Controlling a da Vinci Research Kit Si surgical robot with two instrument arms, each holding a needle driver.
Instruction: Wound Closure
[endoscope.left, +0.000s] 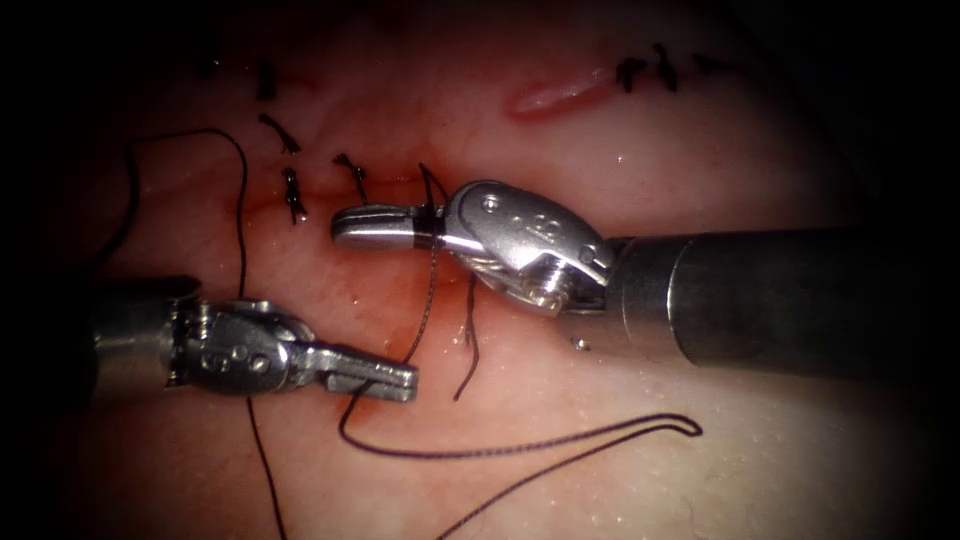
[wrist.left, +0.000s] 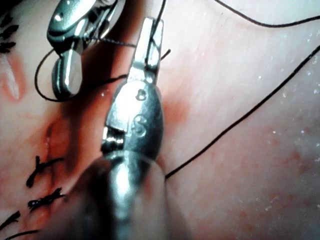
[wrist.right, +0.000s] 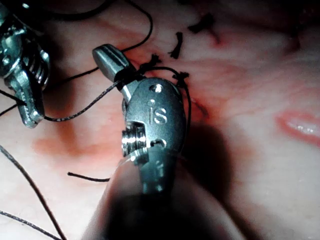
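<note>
My right tool (endoscope.left: 345, 225) comes in from the right and lies over the cut (endoscope.left: 400, 200) with its jaws shut. A turn of dark thread (endoscope.left: 430, 228) is wound around them near the hinge. From there the thread (endoscope.left: 424, 305) runs down to my left tool (endoscope.left: 405, 380), whose jaws are shut on it. The wrist views show the same: the left tool (wrist.left: 152, 30) holds thread at its tip, and the right tool (wrist.right: 106, 56) has thread wrapped over its jaws. A loose thread tail (endoscope.left: 468, 350) hangs below the right tool. I see a curved needle at the far left.
Several tied stitches (endoscope.left: 291, 192) with short cut ends lie left of the tools, with more at the upper right (endoscope.left: 645, 70). A pale gash (endoscope.left: 555, 95) is beside them. A long slack thread loop (endoscope.left: 560, 445) lies on the tissue below. Red fluid stains the cut.
</note>
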